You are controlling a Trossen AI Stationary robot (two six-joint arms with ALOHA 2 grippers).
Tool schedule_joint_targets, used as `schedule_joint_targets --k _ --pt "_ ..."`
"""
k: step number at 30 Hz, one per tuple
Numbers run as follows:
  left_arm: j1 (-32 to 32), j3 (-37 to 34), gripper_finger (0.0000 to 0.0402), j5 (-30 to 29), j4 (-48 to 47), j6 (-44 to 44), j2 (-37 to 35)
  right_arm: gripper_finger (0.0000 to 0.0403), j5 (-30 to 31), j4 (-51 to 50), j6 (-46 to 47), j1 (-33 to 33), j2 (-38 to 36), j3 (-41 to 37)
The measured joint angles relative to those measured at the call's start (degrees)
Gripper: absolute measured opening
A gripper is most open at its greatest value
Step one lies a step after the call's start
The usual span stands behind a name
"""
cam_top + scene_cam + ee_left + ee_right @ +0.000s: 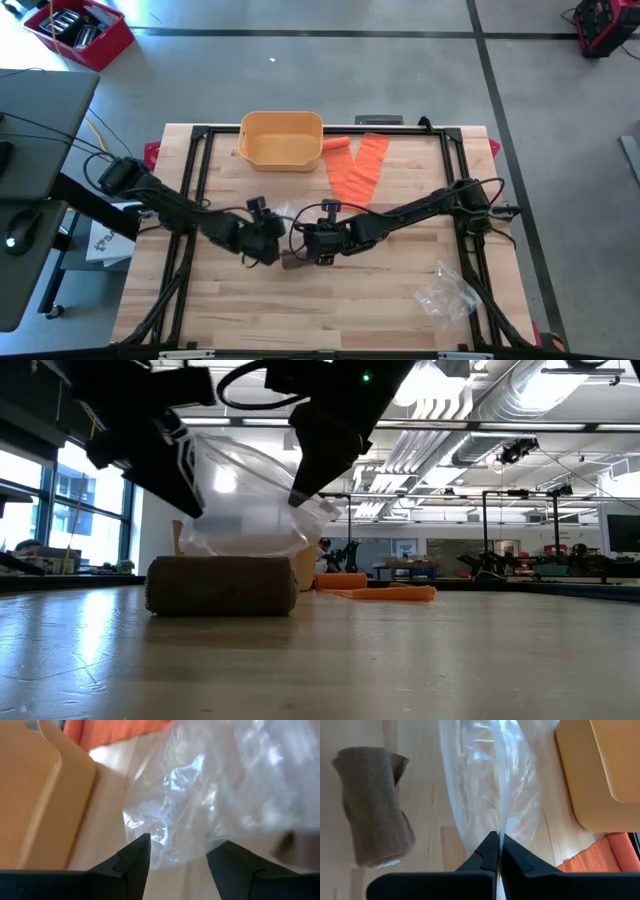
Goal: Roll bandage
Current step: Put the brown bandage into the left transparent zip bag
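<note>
Both arms reach in low to mid-table, wrists nearly meeting. Left arm comes in from the left edge, elbow bent; left gripper (268, 243) sits just left of the right one, fingers (135, 857) spread with a clear gap between them. Right arm stretches in from the right edge; right gripper (312, 240) has its fingers (489, 851) pressed together, pinching a clear plastic bag (490, 785).
</note>
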Motion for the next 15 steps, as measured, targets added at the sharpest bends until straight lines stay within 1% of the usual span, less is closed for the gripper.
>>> schedule_joint_targets --k 3,8,12,15 --pt "-3.27 -0.27 0.0179 -0.98 0.86 -2.95 -1.24 0.0 -0.05 1.16 0.05 -0.4 0.0 0.0" --pt "-7.99 -0.21 0.0179 -4.86 5.93 -2.76 -5.3 0.0 -0.32 1.79 -0.47 -1.78 0.0 0.0" --pt "-9.34 0.18 0.0179 -7.73 8.16 -2.06 -8.99 0.0 -1.61 1.44 -0.6 -2.73 0.0 0.0" --pt "-8.68 0.21 0.0179 -10.47 9.94 0.29 -10.22 0.0 -2.19 2.2 -1.2 -3.18 0.0 0.0"
